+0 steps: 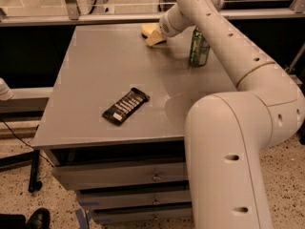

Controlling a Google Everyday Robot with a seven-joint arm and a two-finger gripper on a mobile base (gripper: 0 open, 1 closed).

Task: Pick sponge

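The sponge (147, 28) is a small pale yellow block lying at the far edge of the grey table (95, 80), near the middle of that edge. My gripper (154, 36) reaches across the table on the long white arm and sits right at the sponge, low over the tabletop and partly covering the sponge's right side. I cannot tell whether it touches or holds the sponge.
A green can (199, 47) stands upright just right of the gripper, under the arm. A black flat packet (125, 106) lies at the table's front middle. Drawers (119, 175) sit below the table. A rail with a glass panel (119, 17) runs behind the far edge.
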